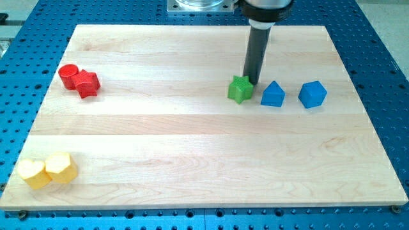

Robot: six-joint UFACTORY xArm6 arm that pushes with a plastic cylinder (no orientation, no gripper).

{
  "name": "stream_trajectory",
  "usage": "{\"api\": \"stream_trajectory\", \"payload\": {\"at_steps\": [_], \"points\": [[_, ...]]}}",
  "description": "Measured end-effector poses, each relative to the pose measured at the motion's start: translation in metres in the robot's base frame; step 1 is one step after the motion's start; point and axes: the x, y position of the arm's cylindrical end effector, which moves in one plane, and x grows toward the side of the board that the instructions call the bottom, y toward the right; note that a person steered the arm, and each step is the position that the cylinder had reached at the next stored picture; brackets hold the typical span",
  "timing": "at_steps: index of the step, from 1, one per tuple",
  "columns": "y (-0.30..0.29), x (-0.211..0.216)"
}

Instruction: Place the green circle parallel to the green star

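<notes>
Dark and straight, the rod comes down from the view's top, my tip [252,82] touching the upper right edge of the green star [240,89] on the wooden table [204,147]; it has no jaws to open or close. Just right sit two blue blocks [273,94] [312,94]. Far left lie a red circle [68,75] and red star [86,84], touching. Bottom left, a yellow heart [32,172] touches a yellow hexagon [60,167]. No green circle can be made out.

A pale wooden board [192,140] lies on a blue perforated table [383,51].
</notes>
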Motion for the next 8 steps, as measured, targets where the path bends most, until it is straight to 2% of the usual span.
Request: {"api": "stream_trajectory", "payload": {"at_steps": [1, 3, 4, 5, 6, 7, 8], "points": [[0.001, -0.015], [0.151, -0.17], [0.088, -0.187], [-0.009, -0.147], [-0.054, -0.087], [-0.074, -0.11], [-0.101, -0.107]]}}
